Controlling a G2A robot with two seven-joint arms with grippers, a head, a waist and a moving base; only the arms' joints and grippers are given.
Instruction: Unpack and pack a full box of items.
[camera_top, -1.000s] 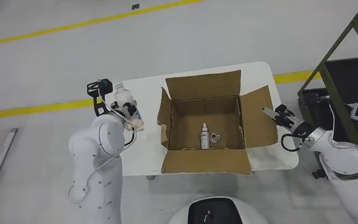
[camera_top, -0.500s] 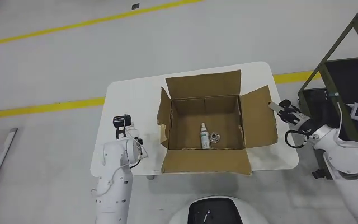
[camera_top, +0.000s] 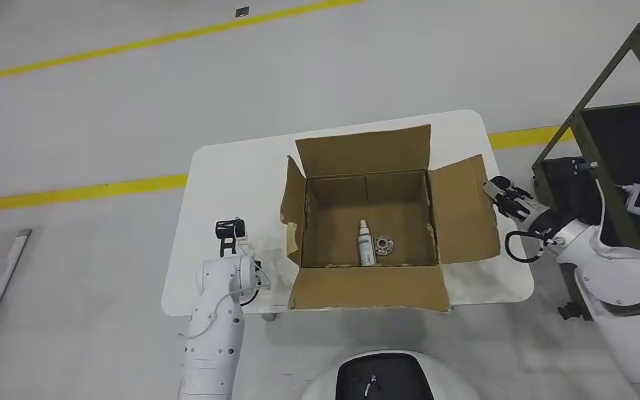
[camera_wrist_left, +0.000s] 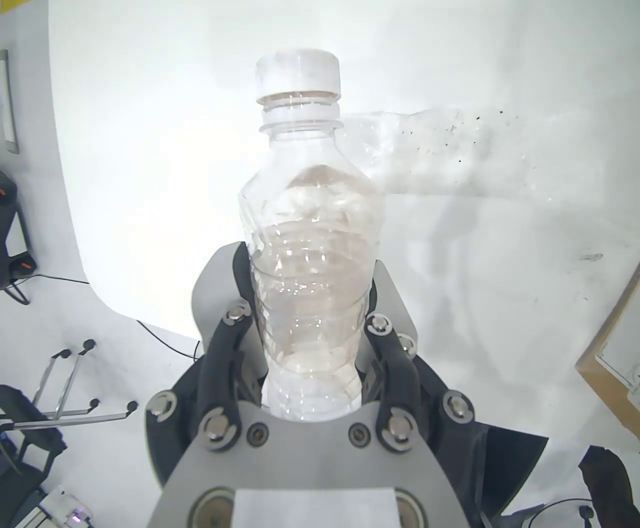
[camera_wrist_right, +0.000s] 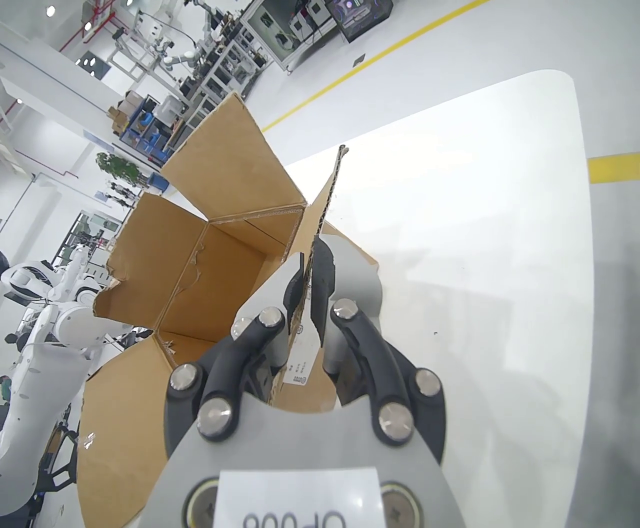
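Note:
An open cardboard box (camera_top: 365, 150) stands mid-table with its flaps spread. On its floor lie a small white spray bottle (camera_top: 366, 243) and a small round item (camera_top: 386, 243). My left gripper (camera_wrist_left: 311, 295) is shut on a clear plastic bottle (camera_wrist_left: 310, 210) with a white cap, held over the table's front left part beside the box (camera_top: 255, 275). At the box's right side my right gripper (camera_wrist_right: 307, 280) is shut on the edge of the right flap (camera_wrist_right: 327, 200), seen from above at the flap's outer edge (camera_top: 498, 190).
The white table (camera_top: 240, 180) has bare surface left of the box and behind it. A dark metal rack (camera_top: 600, 140) stands just past the table's right end. A box corner (camera_wrist_left: 612, 340) is close to the held bottle.
My left arm has lowered the bottle over the table's left part. The right gripper has shifted slightly back along the right flap's outer edge.

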